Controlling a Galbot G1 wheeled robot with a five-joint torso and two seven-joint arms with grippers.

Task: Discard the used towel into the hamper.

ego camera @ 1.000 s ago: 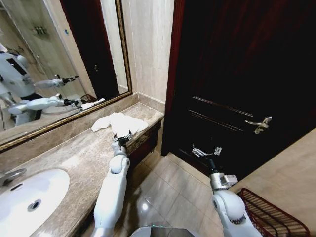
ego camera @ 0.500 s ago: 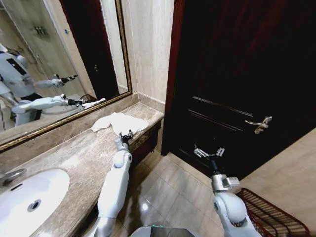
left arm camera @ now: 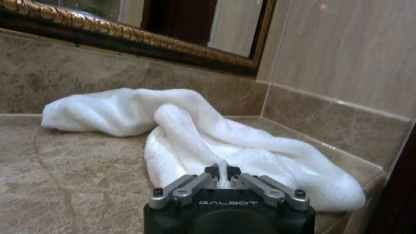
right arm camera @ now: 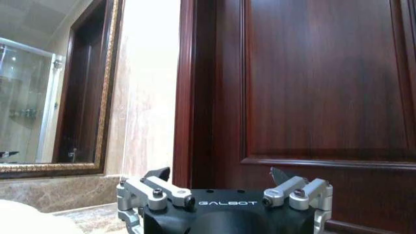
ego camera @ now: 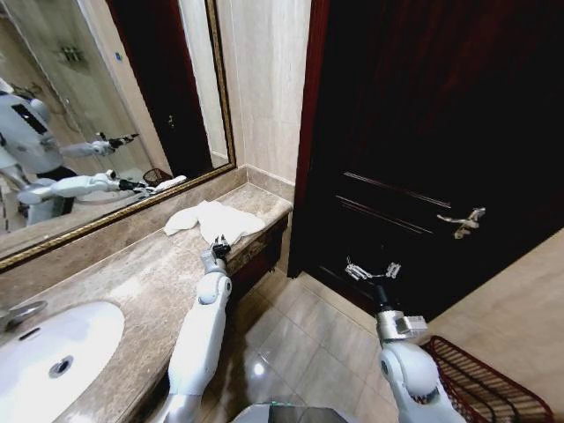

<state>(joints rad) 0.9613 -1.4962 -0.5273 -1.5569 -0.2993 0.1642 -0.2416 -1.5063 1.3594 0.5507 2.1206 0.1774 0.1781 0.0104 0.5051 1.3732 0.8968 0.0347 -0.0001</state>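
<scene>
Towel [ego camera: 214, 220] on countertop [ego camera: 132, 282], beside mirror [ego camera: 97, 115]

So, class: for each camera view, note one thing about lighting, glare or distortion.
Head view: wide-angle bending of the door and mirror frame; glare on the floor tiles. Left wrist view: even light, the towel bright white past the left gripper. Right wrist view: a washed-out wall strip.

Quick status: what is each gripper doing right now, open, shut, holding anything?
Left gripper: shut on the near edge of the white towel on the counter.
Right gripper: open, holding nothing, raised before the dark door.
</scene>
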